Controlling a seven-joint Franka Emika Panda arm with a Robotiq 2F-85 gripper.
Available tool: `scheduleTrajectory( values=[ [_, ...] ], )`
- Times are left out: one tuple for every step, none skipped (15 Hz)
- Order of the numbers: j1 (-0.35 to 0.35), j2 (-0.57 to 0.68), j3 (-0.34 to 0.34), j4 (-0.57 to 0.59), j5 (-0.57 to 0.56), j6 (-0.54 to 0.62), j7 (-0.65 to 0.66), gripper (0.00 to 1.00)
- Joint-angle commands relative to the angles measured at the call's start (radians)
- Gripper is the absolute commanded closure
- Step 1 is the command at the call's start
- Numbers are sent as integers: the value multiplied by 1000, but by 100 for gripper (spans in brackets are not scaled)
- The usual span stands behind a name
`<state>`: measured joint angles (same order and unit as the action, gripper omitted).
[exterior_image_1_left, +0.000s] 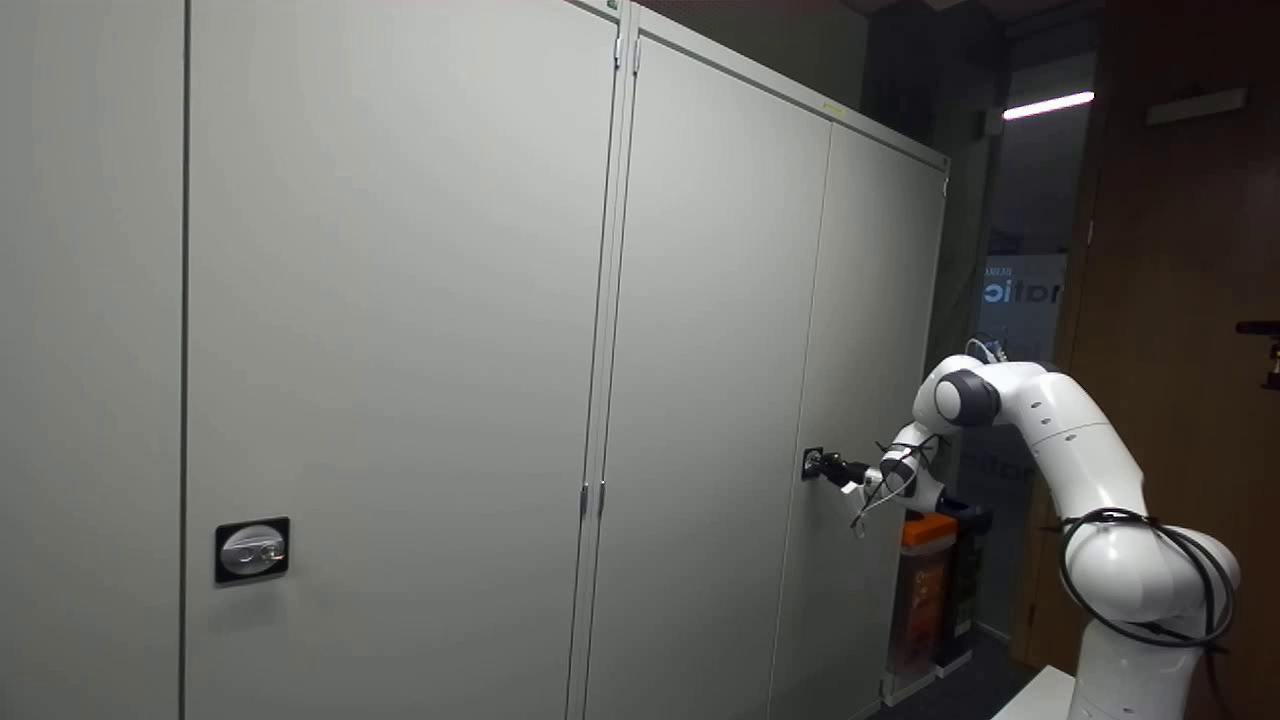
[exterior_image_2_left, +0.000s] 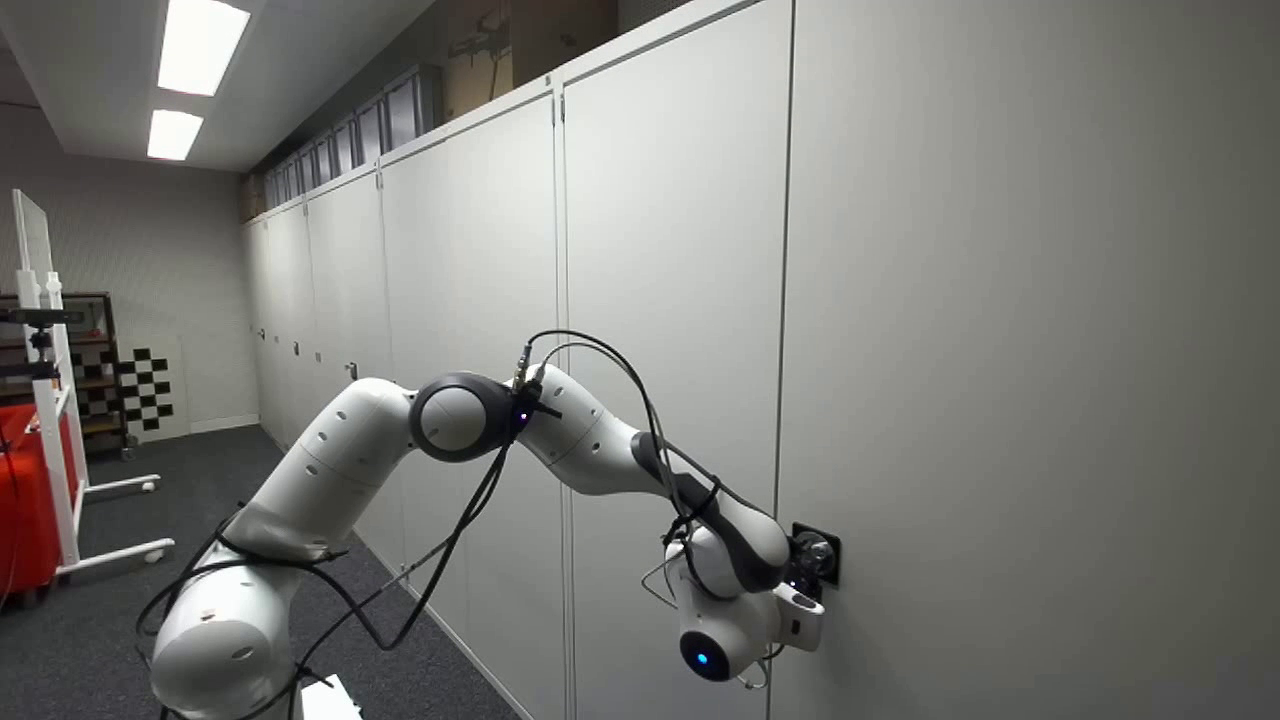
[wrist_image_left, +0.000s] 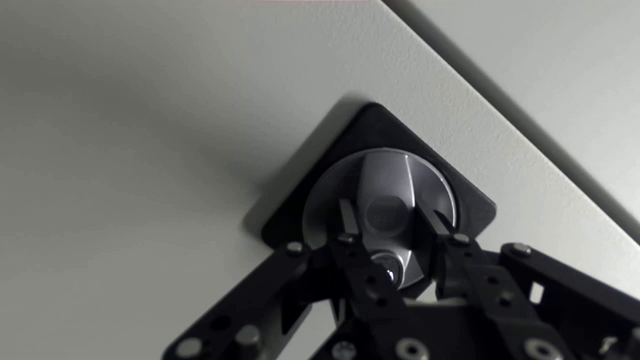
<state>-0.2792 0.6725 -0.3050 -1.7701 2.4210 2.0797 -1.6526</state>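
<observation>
Handle (wrist_image_left: 386, 180) is on the grey cabinet door (wrist_image_left: 150, 210), near the door seam (wrist_image_left: 500, 100), with the end effector (wrist_image_left: 385, 210) closed snug on its raised middle. Looks like the gripping step imo; next move probably calls for a steady twist.

The gripper (wrist_image_left: 389, 216) at the handle (wrist_image_left: 386, 172) of a cabinet door (exterior_image_1_left: 880, 300)
Its fingers (wrist_image_left: 349, 218) lie on either side of the handle, which sits on a plate (wrist_image_left: 372, 126) just inside the door's left edge, right of the seam (wrist_image_left: 452, 55) in both exterior views. Left of the seam is the neighbouring door (exterior_image_1_left: 720, 300); further left, a third door (exterior_image_1_left: 400, 250) bears another handle (exterior_image_1_left: 252, 550) near its left edge. Past the cabinet door's right edge stands a bin (exterior_image_1_left: 922, 590). The robot arm (exterior_image_2_left: 330, 460) is before the cabinets (exterior_image_2_left: 470, 250); boxes (exterior_image_2_left: 403, 110) sit on top.
</observation>
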Motion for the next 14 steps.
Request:
scheduleTrajectory(
  values=[
    [-15, 45, -13, 69, 67, 7, -80, 92],
    [-14, 45, -14, 68, 68, 9, -95, 92],
    [-15, 45, -13, 68, 70, 10, -107, 92],
    [-14, 44, -13, 67, 72, 13, -119, 92],
    [-14, 43, -13, 67, 73, 17, -128, 92],
    [-13, 42, -13, 65, 75, 18, -137, 92],
    [-12, 41, -13, 63, 77, 20, -148, 92],
    [-11, 40, -14, 62, 79, 24, -159, 92],
    [-10, 40, -14, 61, 81, 25, -169, 92],
    [-9, 39, -14, 60, 83, 26, -179, 92],
    [-9, 39, -15, 59, 86, 27, -191, 92],
    [-8, 38, -15, 59, 88, 29, -198, 92],
    [-8, 38, -15, 58, 90, 31, -208, 92],
    [-7, 37, -15, 58, 94, 35, -218, 92]
  ],
)
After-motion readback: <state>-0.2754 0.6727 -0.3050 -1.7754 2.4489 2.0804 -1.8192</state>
